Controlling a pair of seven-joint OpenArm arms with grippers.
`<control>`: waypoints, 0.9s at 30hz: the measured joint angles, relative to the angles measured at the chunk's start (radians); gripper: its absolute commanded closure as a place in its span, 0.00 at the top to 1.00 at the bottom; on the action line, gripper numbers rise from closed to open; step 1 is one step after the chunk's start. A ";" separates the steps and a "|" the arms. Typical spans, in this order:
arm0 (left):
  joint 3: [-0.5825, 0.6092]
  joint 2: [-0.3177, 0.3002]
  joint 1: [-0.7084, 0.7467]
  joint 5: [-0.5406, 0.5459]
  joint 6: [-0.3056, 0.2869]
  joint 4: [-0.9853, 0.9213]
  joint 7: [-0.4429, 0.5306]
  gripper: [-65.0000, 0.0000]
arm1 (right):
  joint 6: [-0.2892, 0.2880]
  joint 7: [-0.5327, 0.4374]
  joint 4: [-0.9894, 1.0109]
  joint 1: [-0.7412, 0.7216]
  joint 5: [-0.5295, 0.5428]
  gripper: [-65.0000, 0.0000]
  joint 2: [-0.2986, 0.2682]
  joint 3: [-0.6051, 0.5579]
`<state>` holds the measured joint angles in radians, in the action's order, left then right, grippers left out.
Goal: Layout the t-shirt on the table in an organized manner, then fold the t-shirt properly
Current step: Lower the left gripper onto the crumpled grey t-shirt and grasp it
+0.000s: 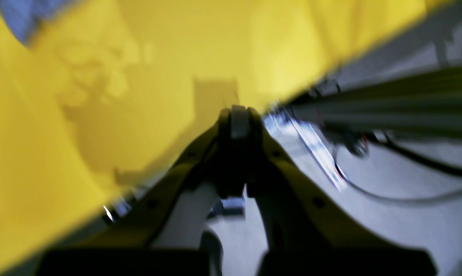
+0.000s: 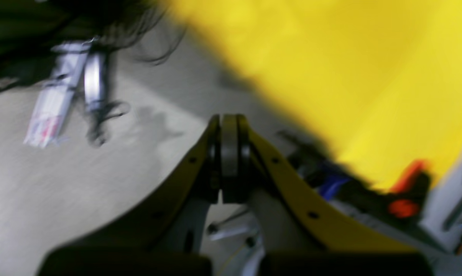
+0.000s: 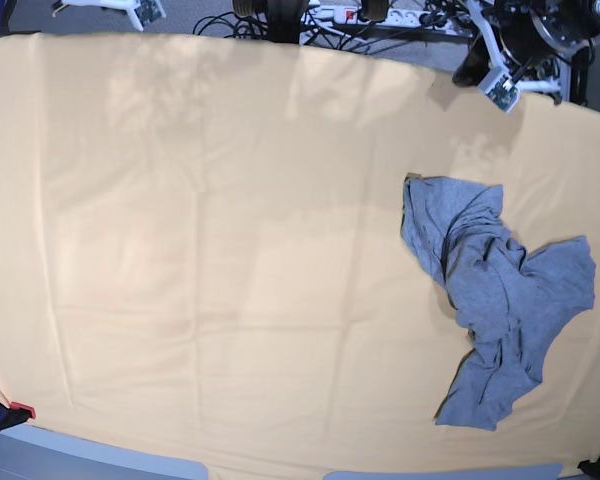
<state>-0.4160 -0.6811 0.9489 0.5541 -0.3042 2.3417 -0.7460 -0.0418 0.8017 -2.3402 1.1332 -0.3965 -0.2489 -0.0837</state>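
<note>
nothing looks done yet: the t-shirt [image 3: 495,300] lies crumpled on the counter's [image 3: 200,250] right side, unspread and unfolded, while the left claw [image 1: 239,115] and right claw [image 2: 229,122] are clenched empty, off at the edges.

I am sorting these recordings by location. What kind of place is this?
Probably a robotics lab: a wide table under yellow cloth, a crumpled blue t-shirt on it, and cables along the far edge.

- No text, label, brand, number or sign can be read anywhere.
- The t-shirt [image 3: 495,300], at the table's [image 3: 180,250] three o'clock, shows plain blue fabric only.
</note>
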 measured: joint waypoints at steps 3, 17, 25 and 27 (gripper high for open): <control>0.000 0.006 -0.074 0.000 0.011 0.000 0.054 0.00 | 0.036 0.003 0.000 -0.059 -0.056 0.00 0.001 0.000; 0.015 0.031 -0.371 0.063 -0.075 -0.104 0.187 0.00 | 0.035 -0.028 0.000 -0.164 -0.068 0.00 0.000 0.000; 0.149 0.031 -0.534 0.100 -0.124 -0.390 0.170 0.00 | 0.037 -0.031 0.000 -0.164 -0.068 0.00 0.000 0.000; 0.193 0.030 -0.579 0.094 -0.124 -0.443 0.172 0.20 | 0.037 -0.031 0.000 -0.163 -0.068 0.00 -0.003 0.000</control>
<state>-0.2234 -0.6514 0.3695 0.6483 -0.4278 1.8992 -0.5739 -0.0044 0.7712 -2.3402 0.9699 -0.4641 -0.2516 -0.0837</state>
